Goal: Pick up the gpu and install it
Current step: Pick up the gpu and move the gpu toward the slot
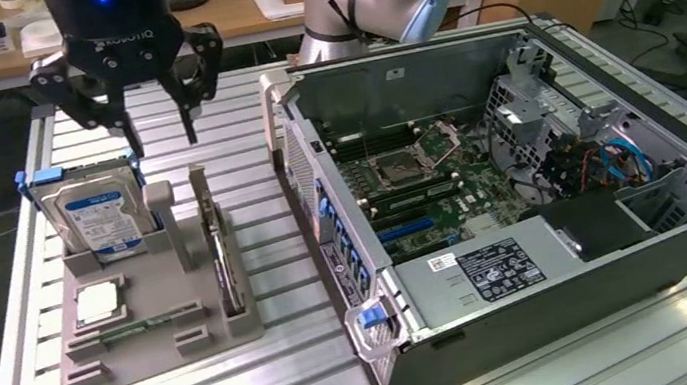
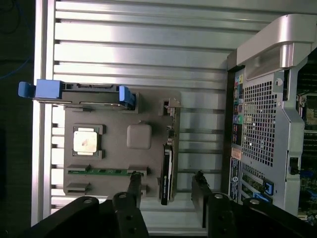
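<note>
The gripper (image 2: pixel 166 178), open and empty, is held above the gpu (image 2: pixel 167 163) (standing on edge in the grey holder (image 2: pixel 119 119), beside the computer case (image 2: pixel 270 124)), and the fingers (image 2: pixel 132 186) are best centred across its thin body.

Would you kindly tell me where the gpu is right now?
In the exterior view, the gpu stands on edge in the gray holder, on the side facing the open computer case, to the exterior view's right of the hard drive.
</note>
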Controlling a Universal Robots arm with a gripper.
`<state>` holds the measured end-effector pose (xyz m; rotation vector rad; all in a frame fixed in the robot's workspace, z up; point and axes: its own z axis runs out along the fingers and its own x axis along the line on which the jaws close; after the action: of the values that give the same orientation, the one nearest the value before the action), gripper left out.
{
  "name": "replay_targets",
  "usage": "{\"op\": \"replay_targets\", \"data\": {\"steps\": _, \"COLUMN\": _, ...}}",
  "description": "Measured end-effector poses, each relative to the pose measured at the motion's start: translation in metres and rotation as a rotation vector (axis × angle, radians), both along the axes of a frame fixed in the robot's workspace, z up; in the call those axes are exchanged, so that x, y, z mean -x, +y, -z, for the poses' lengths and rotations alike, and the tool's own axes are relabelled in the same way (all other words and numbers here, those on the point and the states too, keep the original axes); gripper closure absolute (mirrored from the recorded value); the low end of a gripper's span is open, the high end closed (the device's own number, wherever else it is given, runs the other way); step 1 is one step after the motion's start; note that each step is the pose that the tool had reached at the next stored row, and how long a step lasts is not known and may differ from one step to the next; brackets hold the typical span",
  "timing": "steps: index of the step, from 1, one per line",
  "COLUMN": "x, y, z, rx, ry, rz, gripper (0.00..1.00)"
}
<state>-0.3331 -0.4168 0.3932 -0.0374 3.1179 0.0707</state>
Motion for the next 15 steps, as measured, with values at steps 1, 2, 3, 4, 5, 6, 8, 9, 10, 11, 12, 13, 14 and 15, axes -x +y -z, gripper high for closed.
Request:
{"op": "replay_targets", "data": {"steps": 1, "x": 0.0, "y": 0.0, "z": 0.0001, "rx": -0.0001, "ry": -0.0001, "rz": 0.0, "gripper": 0.47}}
{"op": "replay_targets", "data": {"steps": 2, "x": 0.001, "y": 0.0, "z": 0.0001, "rx": -0.0001, "ry": -0.0002, "rz": 0.0, "gripper": 0.42}}
{"op": "replay_targets", "data": {"steps": 3, "x": 0.001, "y": 0.0, "z": 0.0005, "rx": -0.0002, "ry": -0.0003, "rz": 0.002, "gripper": 0.42}}
{"op": "replay_targets", "data": {"steps": 4, "x": 0.001, "y": 0.0, "z": 0.0014, "rx": 0.0, "ry": -0.0002, "rz": 0.006, "gripper": 0.42}}
{"op": "replay_targets", "data": {"steps": 5, "x": 0.001, "y": -0.0001, "z": 0.0027, "rx": 0.0, "ry": -0.0003, "rz": 0.014, "gripper": 0.35}}
{"op": "replay_targets", "data": {"steps": 6, "x": 0.001, "y": 0.0, "z": 0.0041, "rx": 0.0, "ry": -0.0004, "rz": 0.024, "gripper": 0.35}}
{"op": "replay_targets", "data": {"steps": 8, "x": 0.001, "y": 0.0, "z": 0.0068, "rx": 0.0, "ry": -0.0004, "rz": 0.047, "gripper": 0.35}}
{"op": "replay_targets", "data": {"steps": 9, "x": 0.001, "y": 0.0, "z": 0.0081, "rx": 0.0, "ry": -0.0004, "rz": 0.051, "gripper": 0.35}}
{"op": "replay_targets", "data": {"steps": 10, "x": 0.001, "y": 0.0, "z": 0.0092, "rx": -0.0001, "ry": -0.0005, "rz": 0.051, "gripper": 0.35}}
{"op": "replay_targets", "data": {"steps": 11, "x": 0.001, "y": 0.0, "z": 0.0104, "rx": 0.0, "ry": -0.0005, "rz": 0.051, "gripper": 0.35}}
{"op": "replay_targets", "data": {"steps": 12, "x": 0.001, "y": 0.0, "z": 0.0118, "rx": 0.0001, "ry": -0.0003, "rz": 0.051, "gripper": 0.35}}
{"op": "replay_targets", "data": {"steps": 13, "x": 0.001, "y": 0.0, "z": 0.0137, "rx": 0.0001, "ry": -0.0003, "rz": 0.052, "gripper": 0.35}}
{"op": "replay_targets", "data": {"steps": 14, "x": 0.001, "y": -0.0001, "z": 0.0155, "rx": 0.0001, "ry": -0.0003, "rz": 0.052, "gripper": 0.35}}
{"op": "replay_targets", "data": {"steps": 15, "x": 0.001, "y": -0.0004, "z": 0.0172, "rx": 0.0001, "ry": -0.0003, "rz": 0.052, "gripper": 0.35}}
